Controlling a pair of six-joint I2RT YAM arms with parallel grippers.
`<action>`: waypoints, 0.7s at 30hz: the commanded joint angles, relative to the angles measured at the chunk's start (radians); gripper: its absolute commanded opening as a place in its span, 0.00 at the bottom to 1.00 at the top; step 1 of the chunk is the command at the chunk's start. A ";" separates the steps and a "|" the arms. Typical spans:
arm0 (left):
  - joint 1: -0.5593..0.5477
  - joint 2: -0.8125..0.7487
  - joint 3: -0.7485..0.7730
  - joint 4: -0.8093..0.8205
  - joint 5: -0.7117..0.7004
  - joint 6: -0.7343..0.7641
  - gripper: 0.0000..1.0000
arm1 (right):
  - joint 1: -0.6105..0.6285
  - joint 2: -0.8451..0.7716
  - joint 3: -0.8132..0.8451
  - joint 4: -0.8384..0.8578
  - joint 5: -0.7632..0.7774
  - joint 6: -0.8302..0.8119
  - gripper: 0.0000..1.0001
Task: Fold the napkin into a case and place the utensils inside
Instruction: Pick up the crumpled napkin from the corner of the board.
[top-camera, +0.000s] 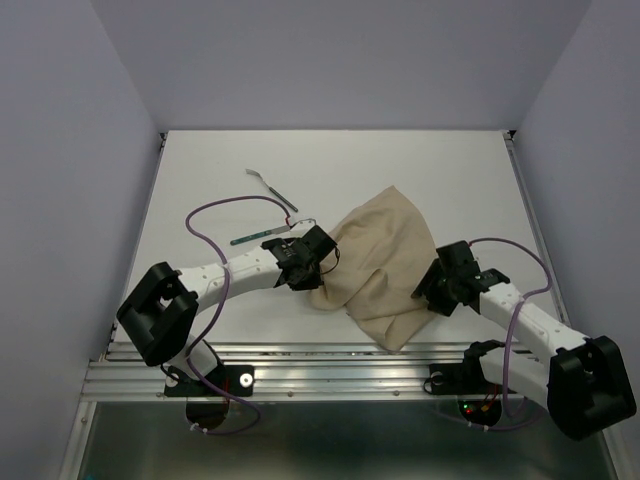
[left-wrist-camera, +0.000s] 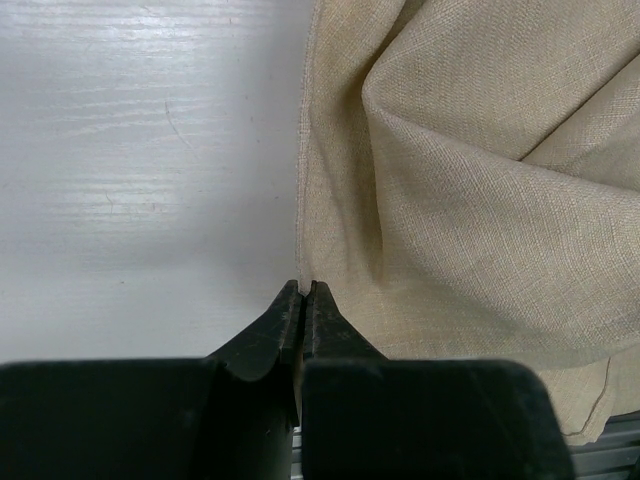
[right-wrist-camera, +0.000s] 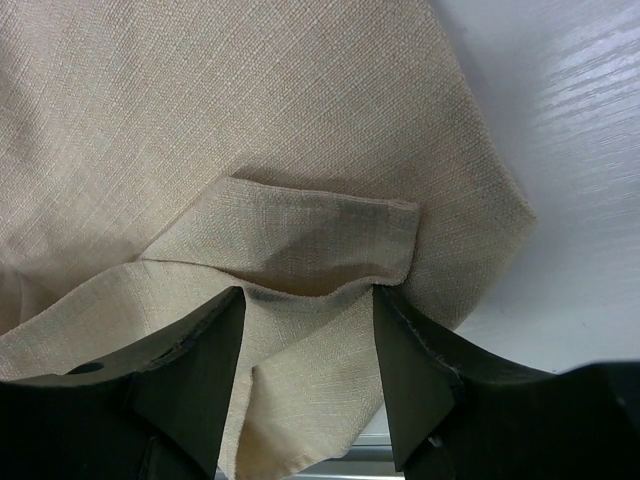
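napkin is lying crumpled on the table, left gripper pinched shut on the napkin's left hem, right gripper spread apart around a folded flap on its right side (not clamped down), utensils lying apart, left of the napkin

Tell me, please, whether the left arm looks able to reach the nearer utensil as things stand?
Probably yes: the utensil lies on bare table just beyond the left gripper, nothing between. But its jaws are shut on the napkin's edge, it seems, so it must let go first.
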 joint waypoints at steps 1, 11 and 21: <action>0.000 -0.012 0.015 -0.011 -0.018 0.008 0.00 | 0.010 0.006 -0.010 0.037 0.000 0.015 0.60; 0.000 -0.012 0.010 -0.010 -0.017 0.010 0.00 | 0.010 -0.010 -0.015 0.021 0.069 0.027 0.20; 0.017 -0.047 0.048 -0.037 -0.023 0.040 0.00 | 0.010 -0.008 0.129 -0.028 0.236 -0.039 0.01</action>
